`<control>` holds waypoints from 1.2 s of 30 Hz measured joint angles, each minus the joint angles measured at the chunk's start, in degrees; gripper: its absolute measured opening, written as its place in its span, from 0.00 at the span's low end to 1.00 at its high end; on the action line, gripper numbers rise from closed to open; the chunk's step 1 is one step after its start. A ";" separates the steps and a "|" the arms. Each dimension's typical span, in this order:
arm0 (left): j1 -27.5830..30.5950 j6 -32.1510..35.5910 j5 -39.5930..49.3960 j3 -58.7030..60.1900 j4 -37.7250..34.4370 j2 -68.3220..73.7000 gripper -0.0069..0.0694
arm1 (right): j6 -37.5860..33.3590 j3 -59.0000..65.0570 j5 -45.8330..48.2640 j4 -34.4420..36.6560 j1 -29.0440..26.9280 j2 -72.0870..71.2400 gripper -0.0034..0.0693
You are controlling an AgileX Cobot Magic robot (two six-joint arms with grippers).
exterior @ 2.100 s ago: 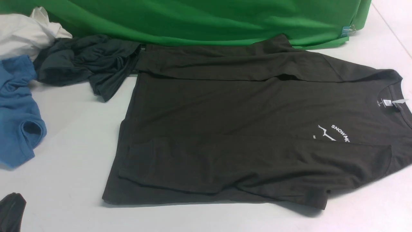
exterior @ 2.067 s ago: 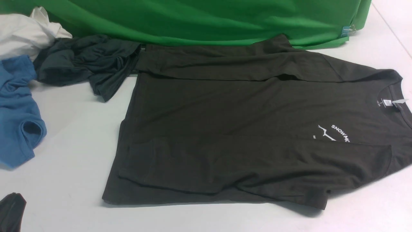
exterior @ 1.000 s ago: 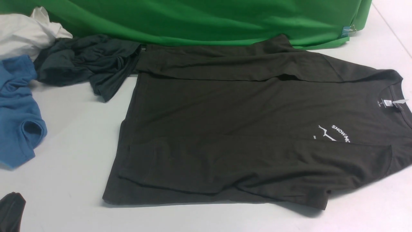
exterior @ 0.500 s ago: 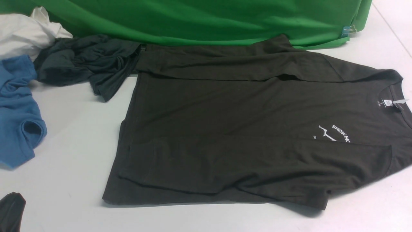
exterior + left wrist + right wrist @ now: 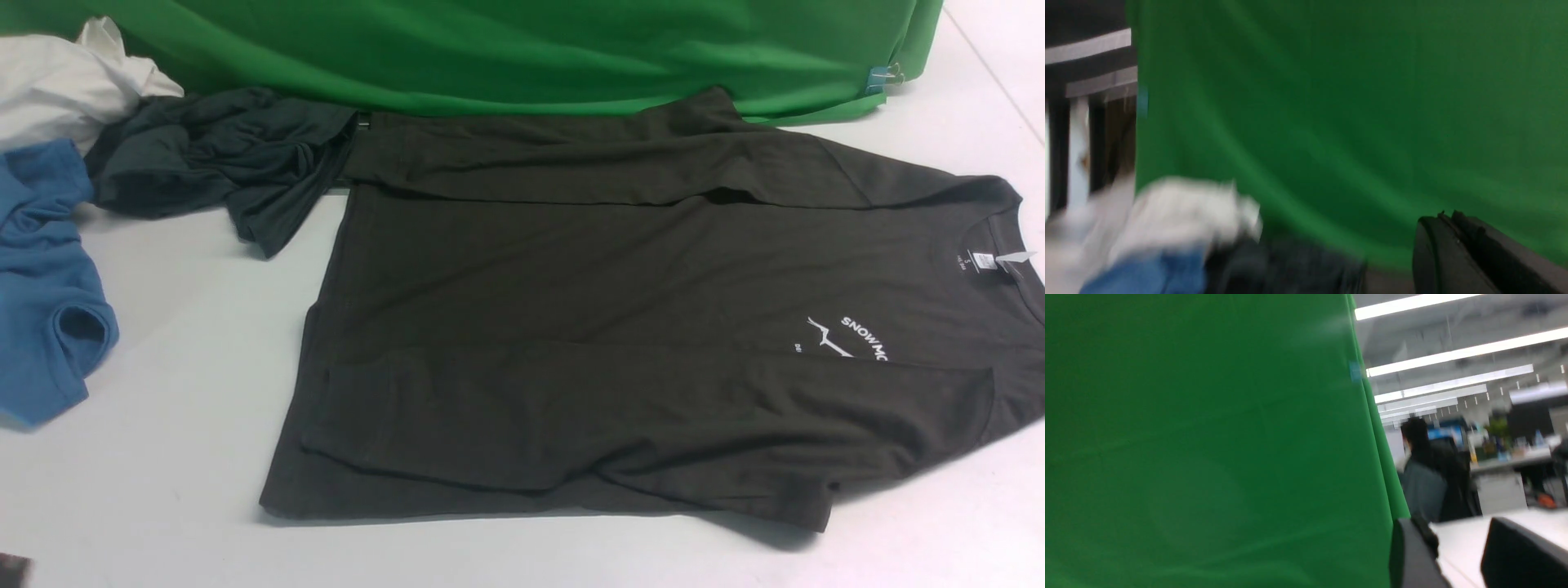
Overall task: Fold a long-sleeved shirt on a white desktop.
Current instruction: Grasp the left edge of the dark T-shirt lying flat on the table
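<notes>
The long-sleeved shirt (image 5: 620, 327) lies flat on the white desktop (image 5: 163, 457), from centre to right. Its collar is at the right and both sleeves are laid over the body, probably ready for a crosswise fold. The front view hardly shows the claws, but the wrist views do, both facing the green cloth (image 5: 1331, 122). The left gripper (image 5: 1447, 218) is pressed closed and empty; the right gripper (image 5: 1457, 539) is partly apart, holding nothing.

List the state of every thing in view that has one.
long-sleeved shirt, flat on the white desktop, sleeves folded in, body unfolded
charcoal garment, crumpled
blue garment, crumpled
white garment, bunched
green cloth, draped at the far edge
left gripper, fingers shut, empty
right gripper, fingers apart, empty
</notes>
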 joint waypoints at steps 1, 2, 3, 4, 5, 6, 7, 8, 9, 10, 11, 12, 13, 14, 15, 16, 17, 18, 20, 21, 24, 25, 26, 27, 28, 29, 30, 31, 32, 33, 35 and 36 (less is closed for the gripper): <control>0.00 -1.31 -2.86 0.00 -0.08 0.00 0.12 | 0.00 0.00 -0.23 0.00 0.00 0.00 0.38; 0.00 -3.20 -5.78 0.00 -0.13 0.00 0.12 | 0.00 0.00 -0.35 0.00 0.00 0.00 0.38; 0.00 -4.20 -7.01 0.00 -0.19 0.00 0.12 | 0.07 0.00 -0.40 0.00 0.00 0.00 0.38; 0.00 -5.74 -8.87 0.00 -0.21 0.00 0.12 | 0.41 0.00 -0.62 0.00 0.00 0.00 0.38; 0.00 -7.10 -10.49 0.00 -0.20 0.00 0.12 | 1.14 0.00 -1.07 0.00 0.00 0.00 0.38; 0.00 -8.29 -12.01 0.00 -0.20 0.00 0.12 | 2.00 0.00 -2.42 0.23 0.00 0.00 0.38; 0.00 -8.93 -13.38 0.00 -0.26 0.00 0.12 | 2.99 0.00 -4.37 0.67 0.00 0.00 0.38; 0.00 -9.67 -14.47 0.00 -0.31 0.00 0.12 | 3.89 0.00 -6.65 0.94 0.00 0.00 0.38; 0.00 -10.27 -14.91 -0.30 -0.32 0.00 0.12 | 4.64 0.00 -8.52 1.18 0.00 0.05 0.38; 0.00 -11.18 -14.75 -1.64 -0.69 0.00 0.12 | 5.66 0.00 -11.09 1.32 0.00 0.62 0.38; 0.00 -11.41 -14.68 -1.93 -0.69 0.00 0.12 | 6.01 -0.14 -11.28 1.38 0.00 0.75 0.38; 0.00 -11.88 -14.26 -5.52 -1.35 0.70 0.12 | 7.40 -1.90 -11.38 1.46 0.00 2.77 0.38; 0.00 -12.08 -14.04 -7.12 -1.77 1.29 0.12 | 7.92 -3.62 -11.29 1.54 0.00 3.72 0.38; 0.00 -12.45 -13.22 -10.13 -2.50 2.64 0.12 | 8.42 -6.40 -11.29 1.54 0.00 5.63 0.38; 0.00 -12.87 -11.96 -13.56 -3.24 4.38 0.12 | 9.06 -9.08 -11.13 1.54 0.00 7.80 0.38; 0.00 -13.66 -10.04 -17.41 -3.81 6.45 0.12 | 9.90 -12.94 -10.70 1.54 0.00 10.23 0.38; 0.00 -14.56 -7.17 -20.76 -4.08 8.31 0.12 | 10.65 -17.24 -9.62 1.54 0.00 12.85 0.38; 0.00 -15.69 -3.33 -26.19 -4.39 11.28 0.12 | 11.04 -21.87 -7.80 1.54 0.00 15.55 0.38; 0.00 -16.30 6.98 -34.98 -4.50 16.29 0.12 | 11.70 -31.43 -1.59 1.54 0.00 20.52 0.38; 0.00 -16.33 12.78 -39.82 -4.38 19.27 0.12 | 11.77 -36.10 2.67 1.54 0.00 23.25 0.38; 0.00 -14.62 27.86 -51.60 -3.95 27.69 0.12 | 10.90 -47.76 17.23 1.54 0.00 30.51 0.38; -0.30 -12.82 33.78 -54.65 -3.76 30.45 0.12 | 9.86 -51.02 22.50 1.54 0.00 33.05 0.38; -0.39 -12.47 34.67 -55.67 -3.75 31.51 0.12 | 9.64 -51.60 23.50 1.54 0.00 34.03 0.38; -1.13 -10.35 39.84 -57.95 -3.70 34.47 0.12 | 7.46 -54.86 30.61 1.84 0.00 37.42 0.38; -1.76 -8.84 42.39 -58.98 -3.70 36.63 0.12 | 5.72 -56.28 33.65 2.67 0.00 39.23 0.38; -2.60 -7.19 44.87 -59.29 -3.99 39.32 0.12 | 3.51 -57.10 37.64 4.18 0.01 42.05 0.38; -3.38 -6.17 46.89 -59.29 -4.69 40.74 0.12 | 1.59 -57.21 40.48 5.87 0.44 43.71 0.38; -3.86 -5.24 47.94 -59.10 -5.29 42.10 0.12 | -0.07 -57.16 42.46 6.83 1.07 44.62 0.38; -4.68 -4.42 49.41 -58.64 -6.31 43.74 0.12 | -1.84 -57.15 44.17 7.52 1.94 45.70 0.38; -5.67 -3.65 50.96 -58.03 -7.64 45.30 0.12 | -4.40 -57.15 46.33 8.60 3.92 47.18 0.38; -6.81 -2.71 52.16 -56.85 -8.93 48.13 0.12 | -7.36 -57.03 47.62 9.67 6.58 48.30 0.38; -7.31 -1.92 52.47 -56.37 -9.21 49.74 0.12 | -8.19 -56.90 48.06 9.93 8.37 48.82 0.38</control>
